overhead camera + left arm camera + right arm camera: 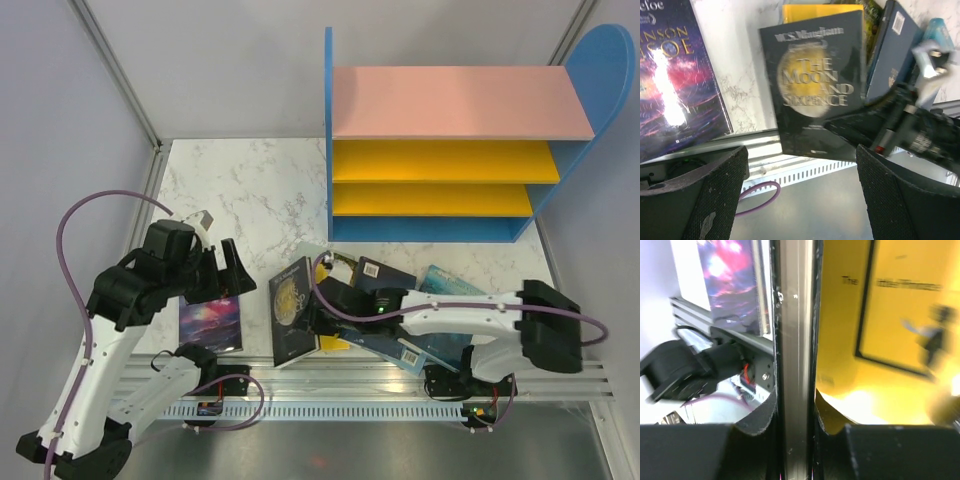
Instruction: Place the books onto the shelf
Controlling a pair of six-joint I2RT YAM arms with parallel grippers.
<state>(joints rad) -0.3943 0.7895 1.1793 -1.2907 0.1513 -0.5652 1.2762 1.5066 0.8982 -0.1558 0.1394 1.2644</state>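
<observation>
The right end effector (pixel 795 416) was clamped on the black book (pixel 815 85). Its fingers (pixel 757 422) pressed against either face of the thin book, which the wrist view showed edge-on between them. The grip sat on the long edge that faced the right arm. The cover looked tilted up off the yellow book (pixel 890 340) beside it, but whether its other edge touched the table (pixel 240 190) could not be told.

From the grip, the book's long axis ran roughly away from the arm bases toward the back of the table. The shelf (pixel 440 160) stood well apart from it, farther back and off to the right, with its boards running left to right and nothing on them. Carrying the book there would probably mean a swing back and to the right, with a turn to suit an opening.

The right arm was the nearer one to the shelf. The left end effector (pixel 800 200) hung with its fingers wide apart and nothing between them, near the purple book (pixel 210 322) at the near left of the table. The other books lay in a loose pile under the right arm, in front of the shelf.
</observation>
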